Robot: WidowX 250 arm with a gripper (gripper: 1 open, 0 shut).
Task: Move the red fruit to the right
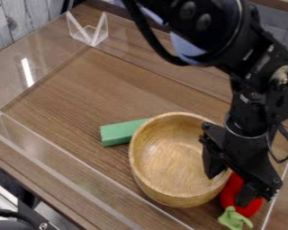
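The red fruit (pixel 241 200) sits at the lower right of the table, just right of the wooden bowl (pixel 179 159), its green leafy cap (pixel 236 219) pointing toward the front edge. My gripper (pixel 243 182) comes down from above directly over it, one black finger over the inside of the bowl's right rim, the other at the fruit. That finger hides the upper part of the fruit, and whether it is pressing on it is unclear.
A flat green block (pixel 125 132) lies against the bowl's left rim. A clear acrylic wall (pixel 39 63) runs along the left and front of the table. A small clear stand (pixel 87 30) sits at the far back left.
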